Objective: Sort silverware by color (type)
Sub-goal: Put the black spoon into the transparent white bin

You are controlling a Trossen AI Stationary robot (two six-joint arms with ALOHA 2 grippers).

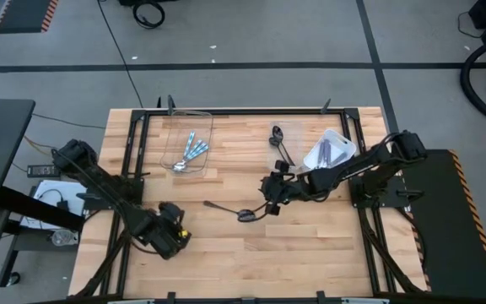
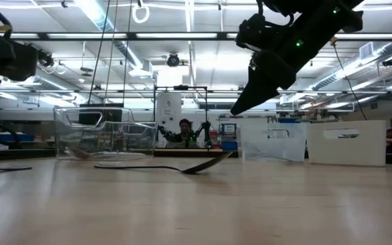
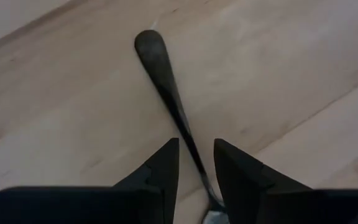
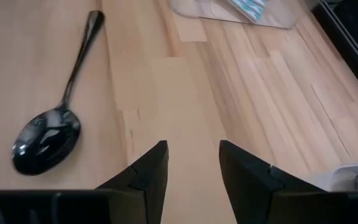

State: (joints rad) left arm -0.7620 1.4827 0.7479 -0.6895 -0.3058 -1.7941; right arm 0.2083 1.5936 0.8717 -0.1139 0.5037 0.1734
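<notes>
The left claw [image 3: 196, 144], at the desk's [image 1: 310, 253] seven o'clock corner, straddles the handle of a dark spoon [image 3: 166, 87]. Its fingers are apart and not clamped, lined up along the stem to pinch it. The right claw [image 1: 270, 189] hovers mid-desk, parted and empty. A second black spoon [image 1: 230, 209] lies at its eight o'clock, probably its next pick.

Both arms are dark, nearly black, built of slim tubular links joined by chunkier blocky joints, with black cables looping alongside. The left gripper [image 3: 196, 167] ends in 2 matte black fingers [image 3: 160, 171], wedge-shaped and tapering to blunt tips with bevelled inner faces. The right gripper [image 4: 193, 163] carries the same 2 angular black fingers [image 4: 248, 171]. Small green lights glow on the right arm's upper housing in the low view.
</notes>
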